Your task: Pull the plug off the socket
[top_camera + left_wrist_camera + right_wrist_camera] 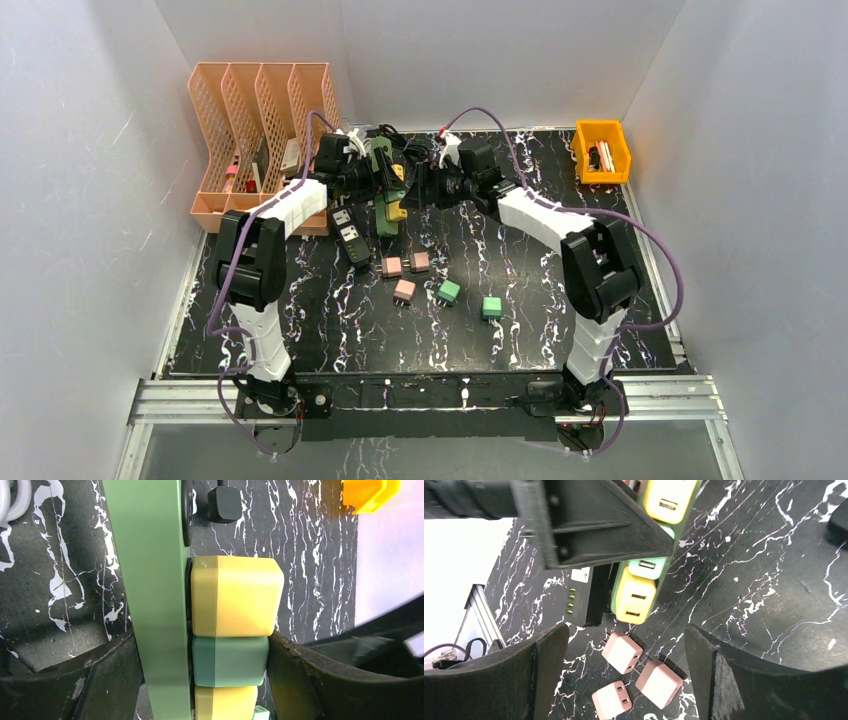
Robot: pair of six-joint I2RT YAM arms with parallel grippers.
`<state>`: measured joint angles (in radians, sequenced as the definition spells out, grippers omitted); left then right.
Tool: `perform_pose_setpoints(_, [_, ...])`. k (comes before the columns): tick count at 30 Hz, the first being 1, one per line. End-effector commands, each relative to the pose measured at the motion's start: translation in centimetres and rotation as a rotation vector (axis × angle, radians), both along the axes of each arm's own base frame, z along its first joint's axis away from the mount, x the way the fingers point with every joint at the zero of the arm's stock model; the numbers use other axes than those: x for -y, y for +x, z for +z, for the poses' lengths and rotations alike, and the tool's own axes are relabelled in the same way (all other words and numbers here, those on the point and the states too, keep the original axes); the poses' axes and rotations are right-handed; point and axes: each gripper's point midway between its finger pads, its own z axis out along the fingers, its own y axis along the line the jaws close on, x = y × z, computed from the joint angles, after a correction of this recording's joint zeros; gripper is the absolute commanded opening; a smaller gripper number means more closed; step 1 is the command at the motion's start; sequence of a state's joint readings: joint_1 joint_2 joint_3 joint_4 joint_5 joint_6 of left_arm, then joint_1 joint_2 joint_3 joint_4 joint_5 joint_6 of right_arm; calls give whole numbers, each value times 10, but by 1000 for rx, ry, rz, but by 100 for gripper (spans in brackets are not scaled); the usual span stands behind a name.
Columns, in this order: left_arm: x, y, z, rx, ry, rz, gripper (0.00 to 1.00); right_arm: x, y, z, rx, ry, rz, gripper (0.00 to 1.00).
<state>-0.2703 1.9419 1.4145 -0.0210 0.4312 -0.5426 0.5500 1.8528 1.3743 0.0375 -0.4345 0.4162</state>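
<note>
A green socket strip (150,580) (385,200) is held up above the back middle of the table. Plugged into its side are a yellow plug (240,597), a green plug (230,661) and a second yellow plug (225,702). My left gripper (205,665) is shut across the strip and the green plug, one finger on the strip's back, the other on the plug's end. My right gripper (624,675) (440,188) hangs open just right of the strip, holding nothing. Beneath it three pink plugs (624,652) lie loose on the table.
A black power strip (352,235) lies left of the green one. Two loose green plugs (449,292) (491,307) sit nearer the front. An orange file rack (250,130) stands at back left, a yellow bin (601,150) at back right. A black plug (225,502) and cables crowd behind the strip.
</note>
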Motion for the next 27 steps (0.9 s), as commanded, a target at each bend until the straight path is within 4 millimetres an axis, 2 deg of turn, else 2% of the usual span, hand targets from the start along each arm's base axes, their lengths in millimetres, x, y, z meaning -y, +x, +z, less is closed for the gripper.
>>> perform_pose_setpoints(1, [10,3,77,166,-103,-21,45,-20,14,23,19,92,15,90])
perform_pose_setpoints(9, [13,3,81,167,-117,-22,45,-28,16,11,-8,91,32,85])
perform_pose_setpoints(16, [13,5,81,169,-113,-17,45,-41,18,-1,-55,97,66,69])
perform_pose_setpoints(27, [12,8,80,170,-108,-9,45,-46,21,-26,-103,74,57,63])
